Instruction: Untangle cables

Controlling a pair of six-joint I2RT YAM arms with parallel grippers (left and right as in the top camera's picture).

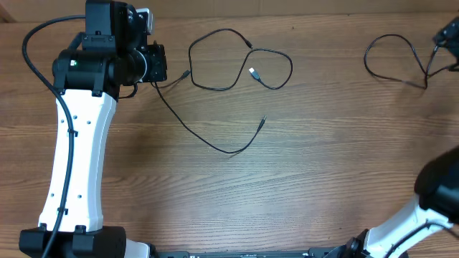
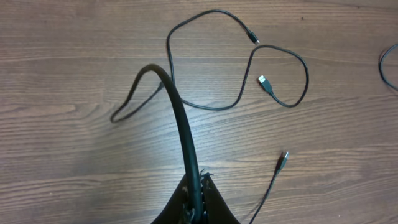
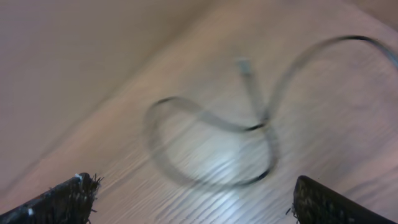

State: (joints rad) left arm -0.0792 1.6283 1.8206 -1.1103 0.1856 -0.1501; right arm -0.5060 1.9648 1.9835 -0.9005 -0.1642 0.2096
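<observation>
- Left gripper (image 2: pixel 198 204) sits right up against its wrist lens, fingers pinched tight on the held cable (image 2: pixel 180 118). That cord only looks fat because it's so close. It climbs out of the jaws, arches over and drops back to the table (image 1: pixel 287 186) on the left of that view.
- ok, and where does the rest of it go?
- From overhead it leaves the gripper near the top left of the table, trails down toward the middle, hooks round and ends in a small plug. That stretch lies apart from the other cords.
- what about the curly one?
- The looped cable (image 2: pixel 168 53) lies flat on the wood just beyond the left gripper, one big curl joined to a smaller one. Its light-coloured plug sits inside the smaller curl, and the other plug is right where the two curls meet. Can't tell if it actually crosses itself there.
- and the right side?
- The right gripper (image 3: pixel 196 199) hangs over the table with its fingers (image 3: pixel 71 196) spread wide, gripping nothing. The third cable (image 3: pixel 262 126) is on the wood below it, blurry, a loop crossing itself once. Overhead puts it at the far top right, well apart from the other two.
</observation>
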